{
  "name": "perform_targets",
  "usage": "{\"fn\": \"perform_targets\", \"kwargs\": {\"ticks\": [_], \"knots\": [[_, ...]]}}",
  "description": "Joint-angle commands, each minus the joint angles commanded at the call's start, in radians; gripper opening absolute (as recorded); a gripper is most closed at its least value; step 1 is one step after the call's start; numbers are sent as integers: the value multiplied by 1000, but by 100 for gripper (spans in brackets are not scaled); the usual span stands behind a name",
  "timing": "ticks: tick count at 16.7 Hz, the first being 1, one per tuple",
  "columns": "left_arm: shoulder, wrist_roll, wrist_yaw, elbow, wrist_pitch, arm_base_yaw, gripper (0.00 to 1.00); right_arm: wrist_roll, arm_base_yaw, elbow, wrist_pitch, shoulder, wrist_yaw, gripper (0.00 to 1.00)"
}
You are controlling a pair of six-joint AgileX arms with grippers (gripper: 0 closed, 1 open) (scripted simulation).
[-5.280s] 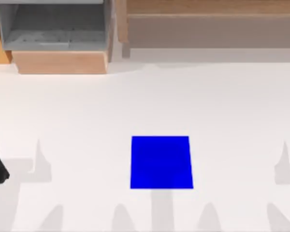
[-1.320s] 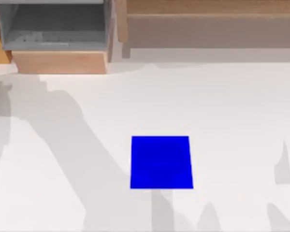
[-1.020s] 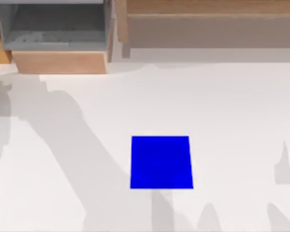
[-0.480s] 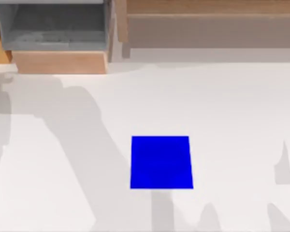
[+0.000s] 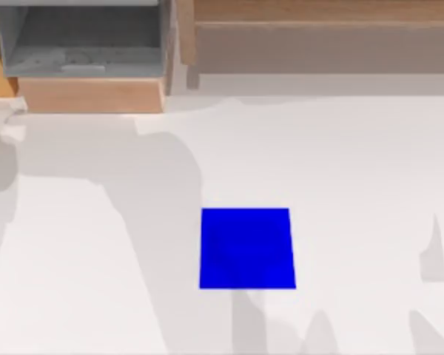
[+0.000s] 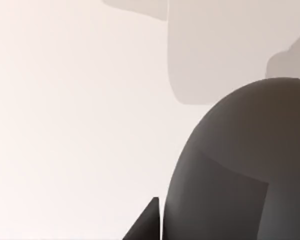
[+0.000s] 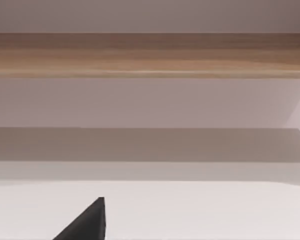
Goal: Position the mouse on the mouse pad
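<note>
The mouse pad [image 5: 247, 248] is a flat bright blue square lying on the white table, in the front middle of the top view. In the left wrist view the mouse [image 6: 240, 170], a dark grey rounded body, sits very close to the camera. My left gripper [image 6: 157, 222] is pressed against its side, with one dark fingertip [image 6: 146, 226] showing and the other hidden behind the mouse. A dark wedge of my right gripper [image 7: 87, 222] hangs over bare table, facing a wooden shelf.
An open grey drawer [image 5: 85, 44] with a wooden front stands at the back left. A long wooden shelf [image 5: 325, 37] runs along the back right. A broad arm shadow [image 5: 133, 192] lies across the left half of the table.
The black arm seen at the left edge has left the top view. Its shadow has widened and swung rightward toward the mouse pad. The pad has not moved.
</note>
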Motion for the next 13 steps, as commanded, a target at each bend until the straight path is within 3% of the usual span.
{"fn": "perform_targets", "kwargs": {"ticks": [6,13], "knots": [[-34,97,-20,-16,-13,-29,0,0,0,0,0,0,0,100],[-172,579,-91,-86,-61,-209,0,0,0,0,0,0,0,100]]}}
